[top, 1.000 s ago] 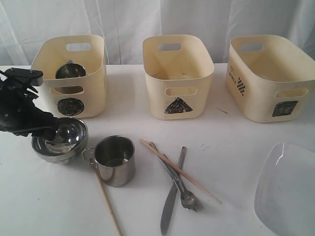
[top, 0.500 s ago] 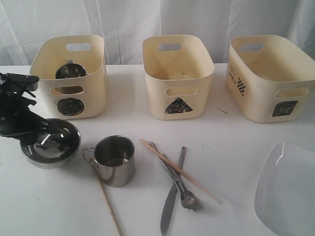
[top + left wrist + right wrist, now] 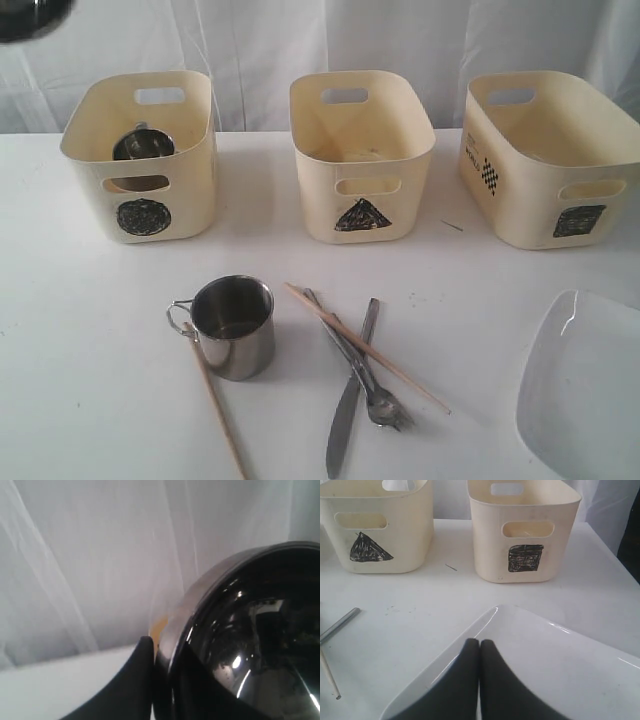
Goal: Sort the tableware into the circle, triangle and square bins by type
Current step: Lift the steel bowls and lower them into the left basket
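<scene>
Our left hand [image 3: 162, 670] is clamped on the rim of the shiny round steel bowl [image 3: 240, 630], right hand [image 3: 479, 647] pinched together; we'd carry it level and lower gently.

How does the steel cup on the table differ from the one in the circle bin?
The steel cup on the table stands upright, mouth up; the steel cup in the circle bin seems tipped, mouth toward the camera. The first shows whole, a wooden chopstick by its handle; the second is partly hidden by the wall of the circle bin. Both are shiny steel with handles.
</scene>
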Controlling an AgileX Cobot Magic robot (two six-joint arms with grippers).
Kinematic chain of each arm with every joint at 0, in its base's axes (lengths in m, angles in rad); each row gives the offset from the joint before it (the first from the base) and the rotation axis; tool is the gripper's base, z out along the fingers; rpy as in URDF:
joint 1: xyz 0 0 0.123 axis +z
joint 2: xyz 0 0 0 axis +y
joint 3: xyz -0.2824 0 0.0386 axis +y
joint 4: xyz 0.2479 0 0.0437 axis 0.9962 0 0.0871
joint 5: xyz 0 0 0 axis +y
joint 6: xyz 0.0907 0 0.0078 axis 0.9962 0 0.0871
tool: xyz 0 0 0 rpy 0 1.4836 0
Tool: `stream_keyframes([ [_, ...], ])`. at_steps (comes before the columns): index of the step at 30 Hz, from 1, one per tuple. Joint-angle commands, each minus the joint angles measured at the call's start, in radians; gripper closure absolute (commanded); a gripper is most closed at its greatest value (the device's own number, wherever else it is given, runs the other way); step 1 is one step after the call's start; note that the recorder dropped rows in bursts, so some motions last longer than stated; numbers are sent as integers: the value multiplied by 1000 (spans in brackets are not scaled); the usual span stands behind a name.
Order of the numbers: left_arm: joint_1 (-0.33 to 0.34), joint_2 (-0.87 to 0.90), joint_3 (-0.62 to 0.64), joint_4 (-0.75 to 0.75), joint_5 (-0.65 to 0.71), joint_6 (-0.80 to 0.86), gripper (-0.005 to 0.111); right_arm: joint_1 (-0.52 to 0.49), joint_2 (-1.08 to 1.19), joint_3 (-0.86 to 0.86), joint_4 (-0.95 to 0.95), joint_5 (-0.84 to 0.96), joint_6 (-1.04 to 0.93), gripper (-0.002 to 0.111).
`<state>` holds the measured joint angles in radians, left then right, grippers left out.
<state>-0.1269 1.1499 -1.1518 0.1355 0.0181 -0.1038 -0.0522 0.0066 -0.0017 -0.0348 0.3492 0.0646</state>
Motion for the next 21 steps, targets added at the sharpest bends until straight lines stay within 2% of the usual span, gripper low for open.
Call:
stream_keyframes([
  [1, 4, 30, -2, -8, -299, -11, 107, 2, -7, 2, -2, 0, 0, 108],
  [6, 4, 171, -2, -6, -520, 56, 107, 2, -7, 2, -2, 0, 0, 108],
  [9, 4, 331, -13, -12, -749, 148, 107, 2, -7, 2, -2, 0, 0, 108],
  [11, 4, 455, -47, -15, -803, 234, 107, 2, -7, 2, -2, 0, 0, 108],
  [14, 5, 605, -124, -46, -754, 322, 107, 2, -7, 2, -2, 0, 0, 108],
  [18, 5, 709, -226, -52, -580, 301, 106, 2, -7, 2, -2, 0, 0, 108],
  [21, 5, 750, -295, -52, -467, 241, 95, 2, -7, 2, -2, 0, 0, 108],
])
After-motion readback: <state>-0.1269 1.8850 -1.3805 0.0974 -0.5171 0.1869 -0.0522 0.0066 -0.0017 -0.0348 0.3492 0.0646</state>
